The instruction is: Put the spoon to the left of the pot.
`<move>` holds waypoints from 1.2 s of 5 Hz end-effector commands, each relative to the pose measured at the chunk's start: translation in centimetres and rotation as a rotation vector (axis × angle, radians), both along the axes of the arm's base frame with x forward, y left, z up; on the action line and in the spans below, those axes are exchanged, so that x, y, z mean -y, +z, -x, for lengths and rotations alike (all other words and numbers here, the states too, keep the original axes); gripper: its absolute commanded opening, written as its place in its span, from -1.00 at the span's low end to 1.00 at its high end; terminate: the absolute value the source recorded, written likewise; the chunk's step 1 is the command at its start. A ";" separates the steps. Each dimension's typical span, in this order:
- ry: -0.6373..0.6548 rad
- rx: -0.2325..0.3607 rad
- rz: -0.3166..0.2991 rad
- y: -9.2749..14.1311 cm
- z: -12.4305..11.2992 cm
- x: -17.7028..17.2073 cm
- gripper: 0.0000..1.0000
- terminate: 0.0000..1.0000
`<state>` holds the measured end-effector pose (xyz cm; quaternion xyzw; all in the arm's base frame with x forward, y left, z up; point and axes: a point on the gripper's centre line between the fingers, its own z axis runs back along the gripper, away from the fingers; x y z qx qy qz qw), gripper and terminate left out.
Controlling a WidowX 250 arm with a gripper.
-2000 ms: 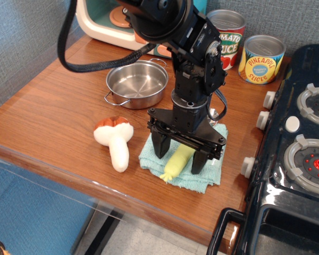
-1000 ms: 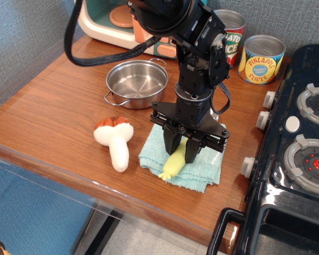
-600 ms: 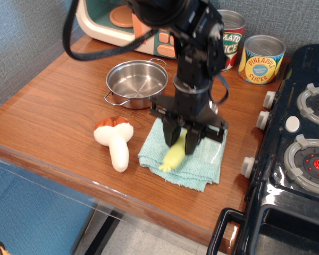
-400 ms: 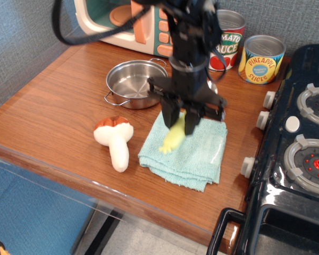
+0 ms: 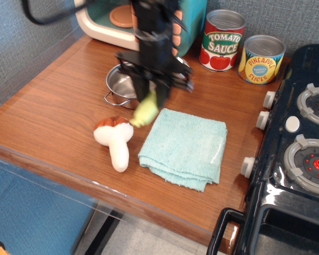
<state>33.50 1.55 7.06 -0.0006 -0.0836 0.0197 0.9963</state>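
My gripper (image 5: 151,91) is shut on the spoon (image 5: 144,112) and holds it in the air. The pale yellow handle shows, hanging down and to the left below the fingers; the silver bowl partly shows behind the gripper, at its right. The gripper is over the front right rim of the steel pot (image 5: 122,85), which stands on the wooden table and is partly covered by the arm. The handle tip hangs just above and to the right of the plush mushroom.
A white plush mushroom (image 5: 116,141) lies left of a light green cloth (image 5: 185,147). A tomato sauce can (image 5: 222,40) and a pineapple can (image 5: 261,58) stand at the back right. A toy oven (image 5: 103,21) is at the back. A black stove (image 5: 303,143) fills the right side.
My gripper closed on the spoon, lifted it off the cloth and carried it left and back toward the pot. The cloth now lies bare.
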 end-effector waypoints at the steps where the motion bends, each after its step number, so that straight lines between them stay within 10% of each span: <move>1: -0.006 0.067 -0.029 2.2 -1.7 -8.6 -1.00 -1.00; 5: -0.124 -0.151 -0.101 -3.6 -3.9 -16.9 -1.00 -1.00; 6: -0.171 -0.123 -0.087 -2.7 -3.7 -16.6 1.00 -1.00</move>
